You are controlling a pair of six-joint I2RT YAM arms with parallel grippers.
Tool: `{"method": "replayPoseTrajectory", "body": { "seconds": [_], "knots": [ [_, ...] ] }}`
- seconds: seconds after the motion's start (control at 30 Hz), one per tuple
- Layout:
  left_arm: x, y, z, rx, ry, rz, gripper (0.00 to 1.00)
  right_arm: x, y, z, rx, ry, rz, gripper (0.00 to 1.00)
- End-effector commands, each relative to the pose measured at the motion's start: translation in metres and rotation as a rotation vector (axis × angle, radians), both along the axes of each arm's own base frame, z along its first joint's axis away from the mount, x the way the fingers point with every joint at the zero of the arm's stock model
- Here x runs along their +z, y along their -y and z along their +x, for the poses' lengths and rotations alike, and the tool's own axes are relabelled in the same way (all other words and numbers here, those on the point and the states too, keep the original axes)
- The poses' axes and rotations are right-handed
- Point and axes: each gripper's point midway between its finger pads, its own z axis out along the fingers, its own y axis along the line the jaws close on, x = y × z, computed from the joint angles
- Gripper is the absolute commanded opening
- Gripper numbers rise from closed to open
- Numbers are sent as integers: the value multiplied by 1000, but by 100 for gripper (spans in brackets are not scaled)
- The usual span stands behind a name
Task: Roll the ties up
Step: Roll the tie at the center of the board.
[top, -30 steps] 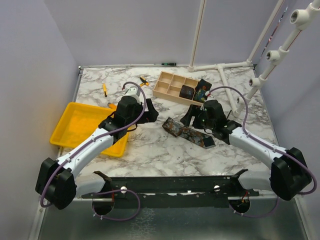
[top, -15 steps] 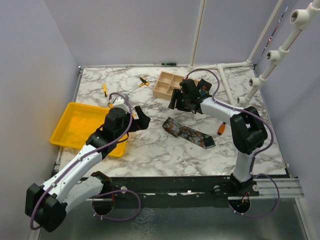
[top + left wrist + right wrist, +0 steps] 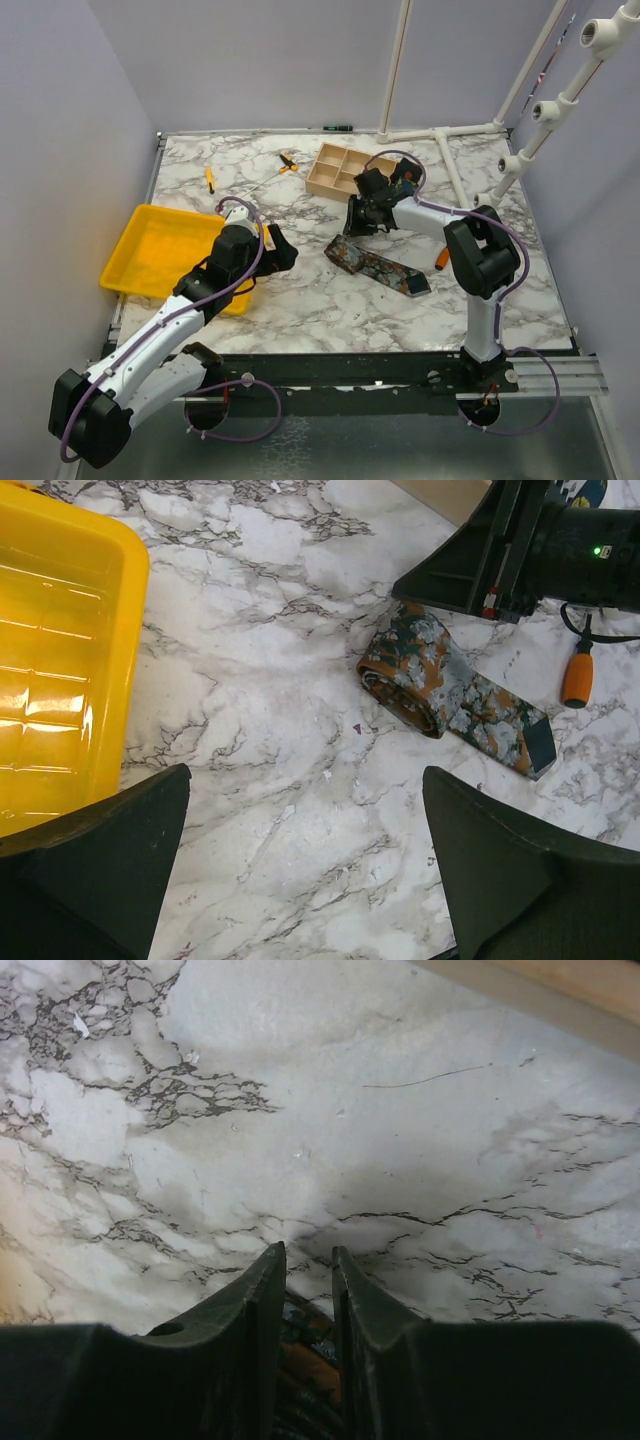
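Observation:
One tie [image 3: 378,266], rust-brown with blue-grey print, lies as a strip on the marble, its left end folded over; it also shows in the left wrist view [image 3: 450,685]. My right gripper [image 3: 351,226] is down at that left end, beside the wooden box. In the right wrist view its jaws [image 3: 307,1252] are almost together with tie fabric [image 3: 308,1355] in the narrow gap. It also shows in the left wrist view [image 3: 402,586]. My left gripper [image 3: 283,250] hangs open and empty over bare marble [image 3: 305,780], left of the tie. A dark roll [image 3: 404,186] in the box is partly hidden by the right arm.
A yellow tray [image 3: 160,250] lies at the left [image 3: 60,680]. A wooden compartment box [image 3: 335,165] stands at the back. Yellow-handled screwdrivers lie at the back left [image 3: 209,180] and by the box [image 3: 288,162], and an orange-handled one right of the tie [image 3: 441,258]. White pipes [image 3: 460,130] stand back right.
My right gripper went from the tie's middle up to the box, then down to the tie's left end. My left gripper drew back a little toward the near left.

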Motion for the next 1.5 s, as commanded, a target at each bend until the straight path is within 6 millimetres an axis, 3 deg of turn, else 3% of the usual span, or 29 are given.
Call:
{"method": "replayPoseTrajectory", "body": {
  "seconds": [0.0,0.27,0.67,0.8,1.0,1.1,1.17,1.33,1.47],
  "knots": [
    [-9,2,0,-6,-34,-1,99,-19,-4,-29,99,-78,29,29],
    [-13,6,1,-24,-47,7,99,-28,-7,-81,238,-139,56,24],
    [-23,8,-3,-40,-79,7,99,-18,-10,-140,415,-184,109,22],
    [-29,10,-5,-47,-100,6,99,-4,2,-130,310,-129,60,27],
    [-27,15,-1,-50,-111,-12,99,64,32,-87,74,78,44,45],
    [-21,18,2,-34,-109,-41,99,94,43,-86,37,173,66,49],
    [-16,23,1,-36,-105,-89,99,104,41,-98,89,208,121,49],
    [1,60,-13,-196,-46,-325,99,89,27,-154,267,145,293,47],
    [-15,76,-25,-267,-101,-347,99,62,37,-180,234,98,339,47]
  ]
}}
